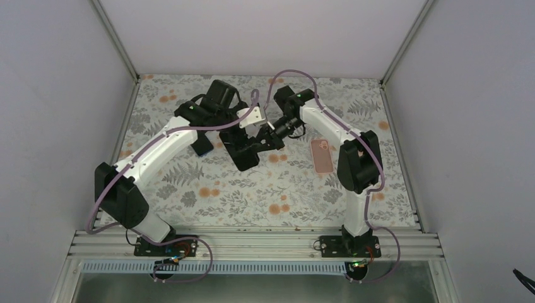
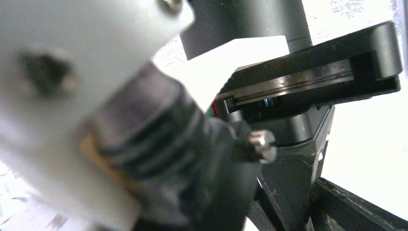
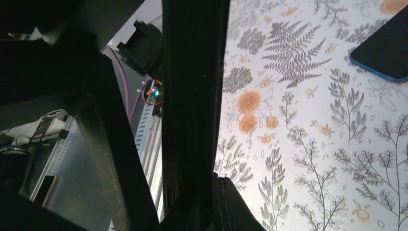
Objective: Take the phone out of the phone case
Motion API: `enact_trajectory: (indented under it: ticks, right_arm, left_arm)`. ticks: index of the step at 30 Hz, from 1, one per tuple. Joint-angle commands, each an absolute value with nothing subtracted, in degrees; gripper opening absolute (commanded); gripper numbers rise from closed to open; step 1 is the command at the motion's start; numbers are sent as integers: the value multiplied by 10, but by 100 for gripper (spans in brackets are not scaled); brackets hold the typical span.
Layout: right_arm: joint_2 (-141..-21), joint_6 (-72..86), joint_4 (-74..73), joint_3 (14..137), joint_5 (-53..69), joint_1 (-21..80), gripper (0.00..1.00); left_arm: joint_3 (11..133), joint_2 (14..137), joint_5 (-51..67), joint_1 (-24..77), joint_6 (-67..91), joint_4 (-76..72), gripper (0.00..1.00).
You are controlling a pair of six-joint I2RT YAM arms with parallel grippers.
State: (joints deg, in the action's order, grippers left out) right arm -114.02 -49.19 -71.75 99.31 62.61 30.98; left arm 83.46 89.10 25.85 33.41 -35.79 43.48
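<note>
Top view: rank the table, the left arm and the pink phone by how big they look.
1. table
2. left arm: raised nearer the camera, so it may look bigger than it is
3. pink phone: clearly smallest

The left gripper [image 1: 243, 149] and right gripper [image 1: 268, 140] meet above the middle of the table [image 1: 189, 208]. A slab [image 1: 322, 156] lies flat to their right, just beside the right arm [image 1: 356, 165].
</note>
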Motion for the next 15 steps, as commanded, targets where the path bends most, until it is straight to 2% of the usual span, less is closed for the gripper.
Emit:
enact_trajectory:
  ticks: [1,7,15]
  right_arm:
    - [-1129,-423,-684,995,675,300,4]
    - [-1130,-300,-575,993,631,259,4]
    - [-1153,-241,-542,1055,604,198,4]
  left_arm:
    - [850,834,233,340,-385,330,100]
    - [825,804,193,340,-378,306,100]
    - [795,784,140,335,-399,283,100]
